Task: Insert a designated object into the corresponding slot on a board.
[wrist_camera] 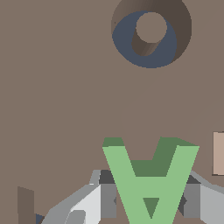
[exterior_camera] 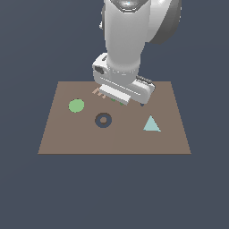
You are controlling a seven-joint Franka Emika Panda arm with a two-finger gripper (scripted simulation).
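- the pincer point(wrist_camera: 148, 199) is clenched on the green letter a point(wrist_camera: 151, 181), one grey finger point(wrist_camera: 107, 199) pressed to each side of it.
- in the exterior view the arm stands low over the far middle of the brown board point(exterior_camera: 67, 138), hiding the letter there.
- a dark ring-shaped recess point(exterior_camera: 103, 120) sits near the board's middle, a green disc point(exterior_camera: 76, 105) to the exterior view's left, a pale blue triangle point(exterior_camera: 151, 124) to its right.
- a tan piece point(wrist_camera: 218, 153) lies just beside the letter.

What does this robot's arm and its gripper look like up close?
The arm is a thick, smooth, rounded column in glossy white and light grey, with a darker grey joint housing near the top. It ends in a wide, boxy white hand with a dark seam. The gripper has light grey fingers with darker grey, near-black pads. No cables or markings show.
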